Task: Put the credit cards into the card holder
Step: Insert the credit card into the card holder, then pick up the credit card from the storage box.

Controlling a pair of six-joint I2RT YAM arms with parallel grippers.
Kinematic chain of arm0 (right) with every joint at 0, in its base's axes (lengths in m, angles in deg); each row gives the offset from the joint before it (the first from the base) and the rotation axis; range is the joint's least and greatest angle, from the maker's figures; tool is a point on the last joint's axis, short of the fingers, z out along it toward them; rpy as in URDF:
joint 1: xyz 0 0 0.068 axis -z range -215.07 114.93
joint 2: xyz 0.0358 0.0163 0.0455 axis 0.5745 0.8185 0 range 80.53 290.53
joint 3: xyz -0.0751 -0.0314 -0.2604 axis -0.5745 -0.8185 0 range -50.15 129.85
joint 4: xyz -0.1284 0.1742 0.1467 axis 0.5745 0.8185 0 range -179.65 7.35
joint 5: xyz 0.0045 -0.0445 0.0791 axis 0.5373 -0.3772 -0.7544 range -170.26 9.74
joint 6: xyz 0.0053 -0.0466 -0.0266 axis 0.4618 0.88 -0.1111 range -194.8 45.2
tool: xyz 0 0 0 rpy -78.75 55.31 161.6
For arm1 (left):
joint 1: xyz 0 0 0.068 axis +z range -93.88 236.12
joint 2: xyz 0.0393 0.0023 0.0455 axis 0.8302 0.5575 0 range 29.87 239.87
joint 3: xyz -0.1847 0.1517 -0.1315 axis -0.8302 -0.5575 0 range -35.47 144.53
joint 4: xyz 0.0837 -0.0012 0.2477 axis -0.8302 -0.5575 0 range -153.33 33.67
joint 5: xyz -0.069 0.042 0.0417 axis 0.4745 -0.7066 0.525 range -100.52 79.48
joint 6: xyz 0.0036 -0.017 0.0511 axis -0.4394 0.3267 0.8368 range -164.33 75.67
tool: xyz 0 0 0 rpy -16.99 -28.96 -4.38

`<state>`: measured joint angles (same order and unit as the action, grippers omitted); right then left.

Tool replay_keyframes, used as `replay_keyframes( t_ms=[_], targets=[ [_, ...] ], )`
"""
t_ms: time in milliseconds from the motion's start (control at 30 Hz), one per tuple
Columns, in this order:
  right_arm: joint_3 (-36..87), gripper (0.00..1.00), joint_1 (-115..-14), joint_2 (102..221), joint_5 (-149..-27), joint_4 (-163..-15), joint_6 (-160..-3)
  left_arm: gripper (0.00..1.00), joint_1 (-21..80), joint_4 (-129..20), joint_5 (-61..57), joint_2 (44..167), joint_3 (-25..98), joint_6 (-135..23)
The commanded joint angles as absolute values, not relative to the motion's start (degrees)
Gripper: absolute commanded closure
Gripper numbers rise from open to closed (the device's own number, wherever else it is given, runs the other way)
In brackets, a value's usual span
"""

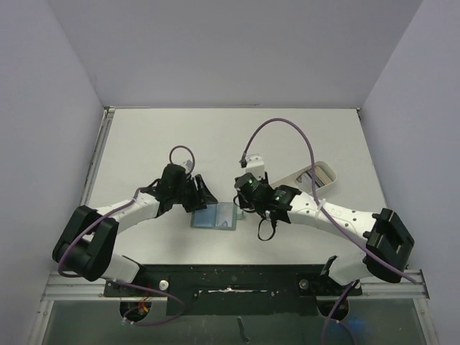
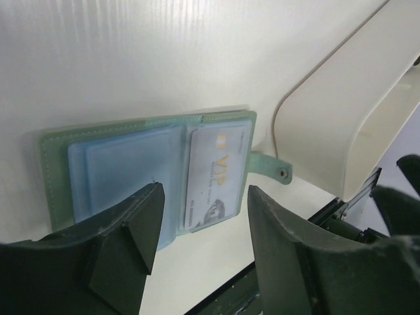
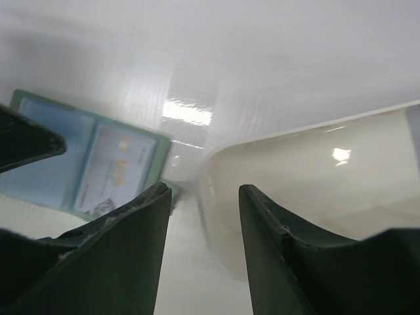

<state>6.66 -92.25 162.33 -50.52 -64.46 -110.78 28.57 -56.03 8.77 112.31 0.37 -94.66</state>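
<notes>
Shows the card holder (image 1: 214,215) lying open and flat on the white surface (image 1: 215,144), pale blue inside facing up, grey-green border all round. Carries one pale credit card (image 2: 213,174) marked VIP in its right-hand pocket. Left-hand pocket (image 2: 118,170) plain blue. Strap tab (image 2: 272,168) with a snap, sticking out from the holder's right edge, flat on the surface. Just right of the holder, past the tab: a long white tray (image 1: 296,177), with what look like more credit cards (image 1: 323,172) at the end farthest from the holder. Left jaws parted, gripping nothing, hanging at the holder's far edge, with the left arm (image 1: 136,208) reaching in from the holder's left. Right jaws likewise parted and bare, just right of the holder, toward the tray, with the right arm (image 1: 338,215) coming from the holder's right.
</notes>
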Motion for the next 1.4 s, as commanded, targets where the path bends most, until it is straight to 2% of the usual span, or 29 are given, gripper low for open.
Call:
replay_keyframes(
  t_ms=[0, 67, 100, 233, 300, 333, 600, 700, 833, 1133, 1233, 1367],
  targets=[
    [6.82, 0.53, -85.56, 157.44, -48.89, -58.86, -106.38, 0.44, 29.73, -60.51, 10.33, 109.99, 7.33, -88.02],
    [6.67, 0.52, -82.16, 155.55, -47.82, -56.43, -104.69, 0.33, 29.75, -63.91, 10.36, 109.29, 9.83, -85.61],
    [6.59, 0.51, -80.25, 154.28, -47.66, -55.92, -103.63, 0.31, 29.79, -65.47, 10.33, 108.87, 10.79, -84.46],
    [4.63, 0.52, -71.11, 152.04, -47.64, -55.51, -98.56, 0.28, 29.92, -70.91, 10.22, 106.6, 13.52, -80.49],
    [3.74, 0.6, -65.91, 152.1, -49.85, -56.14, -95.13, 0.27, 30.01, -73.29, 11.08, 105.55, 14.5, -78.81],
    [3.52, 0.6, -63.83, 152.38, -50.41, -56.41, -93.87, 0.27, 29.99, -74.71, 11.53, 104.98, 14.82, -77.61],
    [2.53, 0.43, -53.23, 157.52, -50.77, -59.2, -86.75, 0.25, 30.1, -78.94, 11.98, 101.13, 13.84, -71.76],
    [2.32, 0.32, -51.48, 159.89, -51.61, -60.76, -84.15, 0.25, 30.23, -79.92, 11.47, 100.77, 12.94, -69.35],
    [3.29, 0.24, -50.03, 162.41, -52.74, -62.11, -82.32, 0.25, 30.86, -78.49, 9.63, 99.49, 10.8, -67.69],
    [5.97, 0.22, -50.08, 167.61, -51.52, -62.75, -80.55, 0.25, 35.37, -76.24, 9.74, 95.45, 9.1, -65.99],
    [6.26, 0.16, -50.19, 168.66, -50.91, -63.35, -80.19, 0.25, 37.91, -75.9, 12.23, 95.46, 9.0, -65.27],
    [6.67, 0.16, -50.71, 170.3, -50.97, -64.0, -79.52, 0.25, 39.6, -75.17, 15.04, 95.87, 8.76, -65.33]
  ],
)
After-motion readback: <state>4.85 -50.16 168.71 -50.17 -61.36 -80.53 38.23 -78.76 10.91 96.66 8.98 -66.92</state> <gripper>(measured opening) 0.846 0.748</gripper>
